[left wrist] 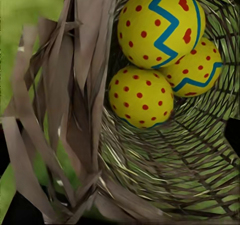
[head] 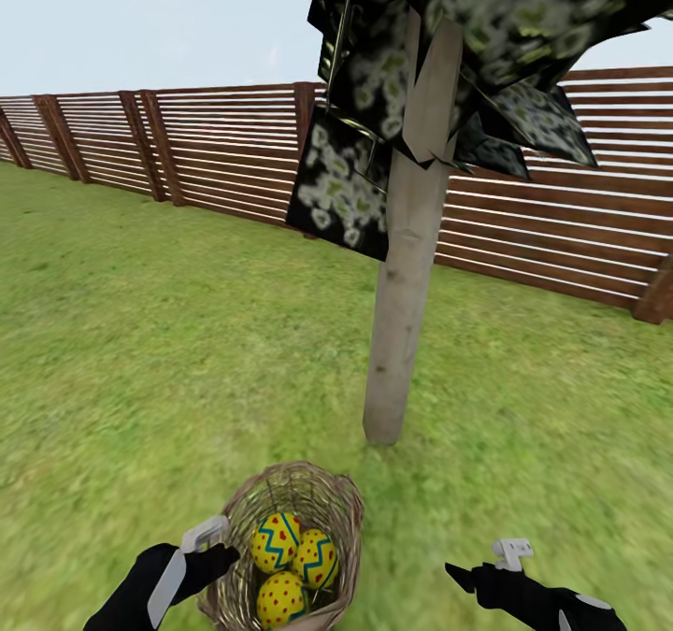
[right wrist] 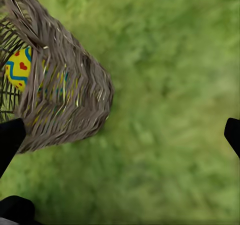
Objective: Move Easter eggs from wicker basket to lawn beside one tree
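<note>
Head view: three eggs (head: 292,566) in one basket (head: 341,509); left gripper (head: 213,556) open at rim, right gripper (head: 481,566) wide.

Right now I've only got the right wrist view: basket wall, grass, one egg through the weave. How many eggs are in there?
Observer: All three Easter eggs lie in the wicker basket. The left wrist view looks straight into it.
Operator: Where's the left gripper?
Observer: The left gripper is at the basket's rim, on the robot's left side. It is not clamped on the weave.
Operator: Any tree close?
Observer: Yes. In the head view the tree has its pale trunk standing on the lawn just beyond the basket.
</note>
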Tool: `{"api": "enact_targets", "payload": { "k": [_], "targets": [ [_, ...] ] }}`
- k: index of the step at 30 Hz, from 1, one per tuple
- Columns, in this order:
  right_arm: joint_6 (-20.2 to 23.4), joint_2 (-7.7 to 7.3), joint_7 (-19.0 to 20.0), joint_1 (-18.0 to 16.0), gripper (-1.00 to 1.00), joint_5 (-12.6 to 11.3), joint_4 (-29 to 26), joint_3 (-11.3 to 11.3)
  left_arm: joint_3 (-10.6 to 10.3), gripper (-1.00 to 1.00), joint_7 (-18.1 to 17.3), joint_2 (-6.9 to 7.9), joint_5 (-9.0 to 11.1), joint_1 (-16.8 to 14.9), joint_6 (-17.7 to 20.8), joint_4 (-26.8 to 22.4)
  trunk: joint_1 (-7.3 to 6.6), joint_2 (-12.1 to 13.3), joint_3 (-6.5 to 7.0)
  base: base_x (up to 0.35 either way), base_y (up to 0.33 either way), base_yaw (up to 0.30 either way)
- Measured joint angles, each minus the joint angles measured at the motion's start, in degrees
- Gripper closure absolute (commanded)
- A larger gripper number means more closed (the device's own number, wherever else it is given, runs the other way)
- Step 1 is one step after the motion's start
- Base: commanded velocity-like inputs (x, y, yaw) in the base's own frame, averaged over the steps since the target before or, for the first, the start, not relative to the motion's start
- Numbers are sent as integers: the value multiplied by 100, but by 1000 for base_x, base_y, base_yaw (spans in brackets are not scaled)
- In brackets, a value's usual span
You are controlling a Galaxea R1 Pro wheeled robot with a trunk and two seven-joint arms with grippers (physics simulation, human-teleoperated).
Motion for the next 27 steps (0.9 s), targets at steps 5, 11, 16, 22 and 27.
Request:
{"api": "enact_targets", "payload": {
  "k": [5,11,16,22,27],
  "targets": [
    [0,5,0,0,-100,1,0,0,2,-100,0,0,0,0,7,-8,-110,201,90,0,0,0],
    [1,25,0,0,-100,10,0,6,12,-100,8,0,-2,0,27,-49,-242,441,197,0,0,0],
    [142,1,7,0,-100,15,-69,9,27,-100,-50,-1,22,-4,89,-87,-352,642,287,0,0,0],
    [1036,-14,12,-2,-100,4,-1407,-50,26,-100,-440,10,298,4,880,-786,-483,882,395,0,0,224],
    [1511,13,-4,-1,-100,11,-1960,-155,28,-100,-469,15,300,9,914,-849,-593,1083,485,0,0,287]
  ]
}}
